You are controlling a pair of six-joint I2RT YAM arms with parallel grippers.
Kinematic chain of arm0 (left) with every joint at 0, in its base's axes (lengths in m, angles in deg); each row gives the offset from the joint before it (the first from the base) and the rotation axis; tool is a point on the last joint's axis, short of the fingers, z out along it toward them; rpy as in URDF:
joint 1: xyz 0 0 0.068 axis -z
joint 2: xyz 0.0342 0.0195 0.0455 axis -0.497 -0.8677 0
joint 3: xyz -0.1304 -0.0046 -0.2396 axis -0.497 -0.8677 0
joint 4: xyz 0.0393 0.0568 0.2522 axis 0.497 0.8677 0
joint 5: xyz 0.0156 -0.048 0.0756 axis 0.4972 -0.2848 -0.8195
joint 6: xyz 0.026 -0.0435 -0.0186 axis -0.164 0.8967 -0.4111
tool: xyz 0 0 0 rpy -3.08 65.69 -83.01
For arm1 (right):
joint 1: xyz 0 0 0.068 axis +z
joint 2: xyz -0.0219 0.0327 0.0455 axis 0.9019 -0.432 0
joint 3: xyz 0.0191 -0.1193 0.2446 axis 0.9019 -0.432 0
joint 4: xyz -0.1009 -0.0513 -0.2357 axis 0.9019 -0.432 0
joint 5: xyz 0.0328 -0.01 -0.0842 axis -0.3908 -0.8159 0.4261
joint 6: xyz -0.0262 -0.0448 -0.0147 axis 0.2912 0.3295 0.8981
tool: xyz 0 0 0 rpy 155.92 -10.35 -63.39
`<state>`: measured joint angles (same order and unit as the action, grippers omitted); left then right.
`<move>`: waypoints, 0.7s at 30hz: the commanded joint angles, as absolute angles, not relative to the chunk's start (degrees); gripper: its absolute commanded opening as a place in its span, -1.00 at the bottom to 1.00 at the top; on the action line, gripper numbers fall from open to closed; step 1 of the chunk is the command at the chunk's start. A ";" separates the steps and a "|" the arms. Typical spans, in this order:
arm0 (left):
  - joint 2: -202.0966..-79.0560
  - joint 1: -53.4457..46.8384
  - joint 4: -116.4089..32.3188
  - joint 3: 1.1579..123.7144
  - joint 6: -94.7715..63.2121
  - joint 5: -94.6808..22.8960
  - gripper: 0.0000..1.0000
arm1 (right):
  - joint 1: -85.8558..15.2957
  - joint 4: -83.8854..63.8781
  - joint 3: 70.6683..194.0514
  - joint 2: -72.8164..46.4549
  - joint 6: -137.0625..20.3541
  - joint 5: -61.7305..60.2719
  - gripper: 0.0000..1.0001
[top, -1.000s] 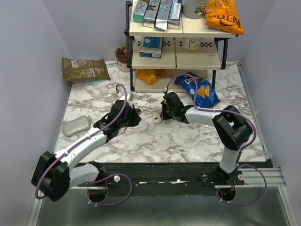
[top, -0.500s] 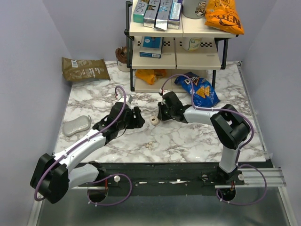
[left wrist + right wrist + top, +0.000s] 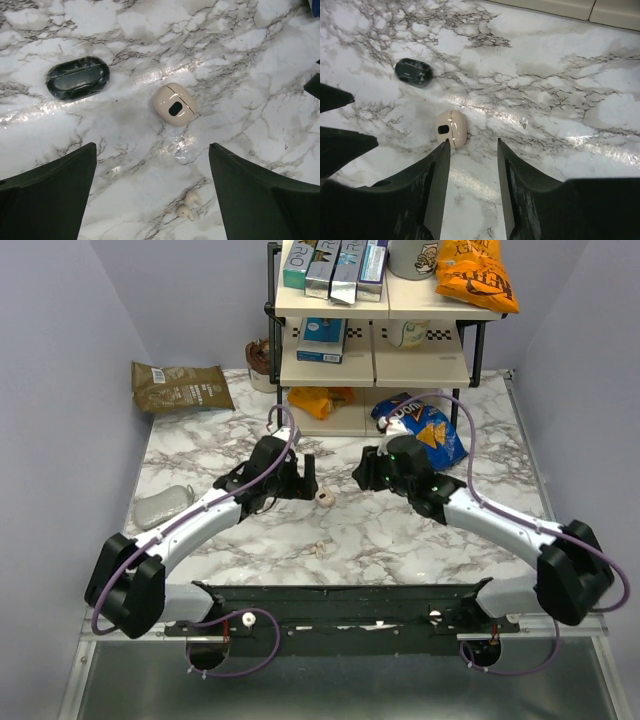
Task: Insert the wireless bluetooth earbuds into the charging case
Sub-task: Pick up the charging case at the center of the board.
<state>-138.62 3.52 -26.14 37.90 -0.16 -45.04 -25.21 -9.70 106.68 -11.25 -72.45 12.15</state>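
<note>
Pale lilac-grey walls close the scene in at the back and on both sides. Between them lies a white marble tabletop with grey veins, glossy enough to throw bright streaks in both wrist views. A dark rail runs along its near edge.

At the back stands a black-framed shelf rack with cream boards. It carries boxes and an orange snack bag on top, and an orange packet on the lowest level. A blue chip bag leans at the rack's right foot. A brown bag lies flat near the left wall.

The two arms reach in from the near corners and meet toward the middle. The left claw stands wide, with nothing between its dark fingers. The right claw is parted more narrowly and also holds nothing.

A grey oval pouch rests on the left part of the tabletop, well apart from the rest. A dark glossy oval object lies near the charging case.

The charging case sits free on the bare marble between the two claws, touched by neither. It is beige-pink, with a seam line across it and a small dark oval mark on its face. In the right wrist view it lies just beyond the tip of one finger.

The cream-white earbuds lie together on the marble, nearer the arm bases than the case and outside it.
</note>
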 commanded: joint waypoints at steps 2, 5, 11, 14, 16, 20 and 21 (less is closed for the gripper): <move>-145.49 4.74 -20.63 45.10 -13.11 -35.20 0.98 | -25.38 -15.12 99.27 1.50 -72.37 11.48 0.02; -149.97 5.26 -19.21 47.83 -18.45 -31.94 0.98 | -25.38 -17.23 96.03 7.58 -71.84 11.31 0.02; -160.08 7.89 -13.41 54.77 -24.98 -34.91 0.98 | -25.30 -22.76 93.99 19.81 -71.05 8.06 0.03; -163.16 8.60 -13.31 56.45 -26.83 -35.71 0.97 | -25.30 -25.66 94.25 23.16 -70.87 7.53 0.04; -164.92 8.78 -12.96 57.76 -28.05 -35.98 0.96 | -25.30 -27.07 94.43 24.65 -70.79 7.35 0.04; -168.70 8.87 -9.89 60.93 -31.22 -38.35 0.92 | -25.30 -28.48 94.96 25.80 -70.70 5.78 0.04; -169.84 8.87 -9.80 61.19 -31.75 -39.14 0.92 | -25.30 -28.65 95.05 26.06 -70.79 5.68 0.04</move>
<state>-166.99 8.68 -13.09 58.06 -26.91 -35.97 -25.21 -24.63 94.79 24.90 -71.51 8.58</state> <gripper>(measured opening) 0.966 0.517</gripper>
